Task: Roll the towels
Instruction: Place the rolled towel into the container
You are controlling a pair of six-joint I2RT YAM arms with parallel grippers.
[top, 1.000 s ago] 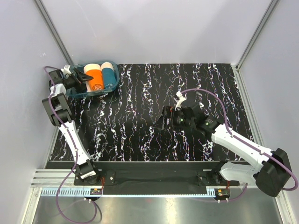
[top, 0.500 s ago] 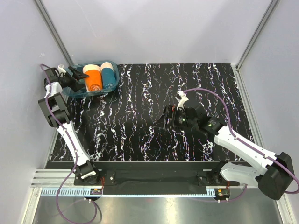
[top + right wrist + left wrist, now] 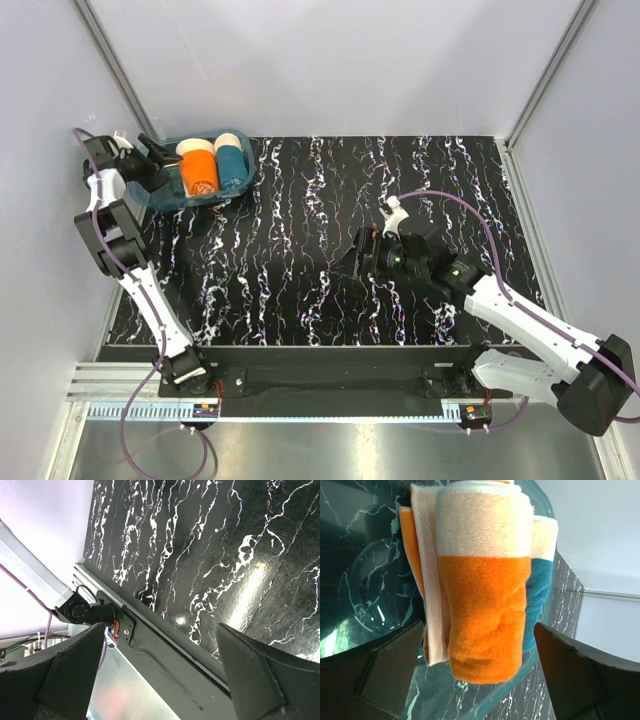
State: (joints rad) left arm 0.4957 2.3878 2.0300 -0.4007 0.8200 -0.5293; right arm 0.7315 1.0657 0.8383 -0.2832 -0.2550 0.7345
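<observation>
Two rolled towels lie side by side in a translucent blue tub (image 3: 238,185) at the table's back left. The orange towel (image 3: 198,171) (image 3: 485,605) has a cream end, and the teal towel (image 3: 232,159) (image 3: 541,587) lies to its right. My left gripper (image 3: 163,160) (image 3: 480,675) stands open at the tub's left end, its fingers apart from the orange roll and holding nothing. Over the middle of the table, my right gripper (image 3: 342,264) (image 3: 165,680) hangs open and empty, far from the towels.
The black marble-patterned table (image 3: 300,220) is enclosed by pale walls on the left, back and right. The tub's rim (image 3: 520,682) runs under the left fingers. The right wrist view shows the table's near edge and the left arm's base mount (image 3: 87,612).
My left gripper has drawn back to the left, away from the rolls in the tub, staying open. The right arm has shifted slightly to the right.
</observation>
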